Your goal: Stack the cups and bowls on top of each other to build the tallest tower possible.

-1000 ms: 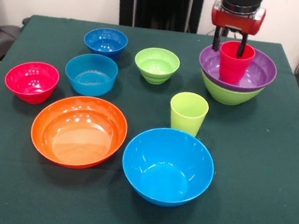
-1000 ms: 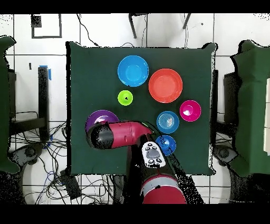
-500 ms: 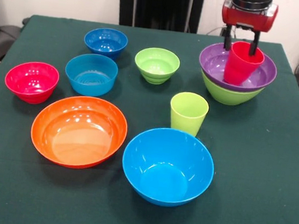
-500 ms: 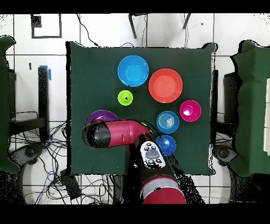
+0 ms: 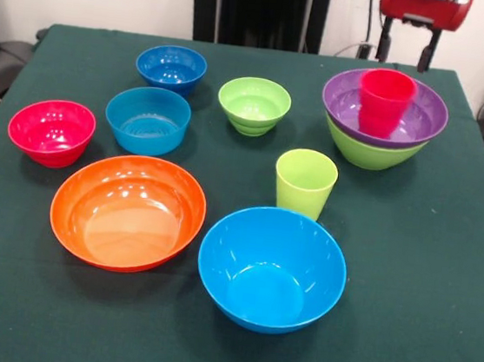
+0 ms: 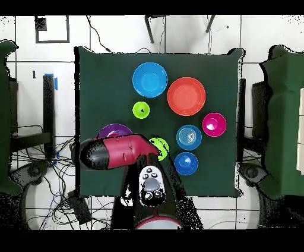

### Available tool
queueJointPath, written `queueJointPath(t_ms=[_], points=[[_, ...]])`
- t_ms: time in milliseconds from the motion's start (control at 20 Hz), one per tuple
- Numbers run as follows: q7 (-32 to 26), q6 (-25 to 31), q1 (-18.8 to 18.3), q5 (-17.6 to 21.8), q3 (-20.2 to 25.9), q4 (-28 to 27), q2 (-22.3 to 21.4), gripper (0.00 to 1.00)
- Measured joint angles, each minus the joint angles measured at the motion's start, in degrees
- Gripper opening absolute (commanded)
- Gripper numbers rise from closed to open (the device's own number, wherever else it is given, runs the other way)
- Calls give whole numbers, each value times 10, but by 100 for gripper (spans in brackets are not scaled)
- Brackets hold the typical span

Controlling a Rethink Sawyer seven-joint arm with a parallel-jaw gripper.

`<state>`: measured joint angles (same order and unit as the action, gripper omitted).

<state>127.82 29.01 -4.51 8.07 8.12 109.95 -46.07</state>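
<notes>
The tower stands at the back right: a large lime-green bowl [image 5: 368, 152] holds the purple bowl [image 5: 424, 114], and the red cup [image 5: 385, 101] stands upright in it. My gripper [image 5: 406, 55] hangs open and empty just above and behind the red cup, clear of it. The lime-green cup [image 5: 305, 182] stands upright on the cloth in front of the tower. In the overhead view the arm [image 6: 113, 153] covers most of the tower; only an edge of the purple bowl [image 6: 113, 131] shows.
Loose bowls on the green cloth: large light blue [image 5: 271, 267] at the front, large orange [image 5: 128, 210], small pink-red [image 5: 51, 130] at the left, small light blue [image 5: 148, 119], small dark blue [image 5: 171, 67] and small lime green [image 5: 253, 105] at the back.
The gripper let go of the red cup and rose up and to the right. The cup tilted for a moment and now stands upright in the purple bowl.
</notes>
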Motion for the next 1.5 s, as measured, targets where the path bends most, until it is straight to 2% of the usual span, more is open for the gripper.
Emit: queueJointPath(t_ms=[50,250,550,800,1250,1500], points=[[0,14,14,4,-10,-8,-6,100],[0,35,29,8,-23,-23,-16,100],[0,44,29,8,-39,-42,-23,100],[0,44,17,8,-41,-55,-22,100],[0,44,-27,8,-42,-84,-15,100],[0,44,-28,8,-52,-104,0,100]])
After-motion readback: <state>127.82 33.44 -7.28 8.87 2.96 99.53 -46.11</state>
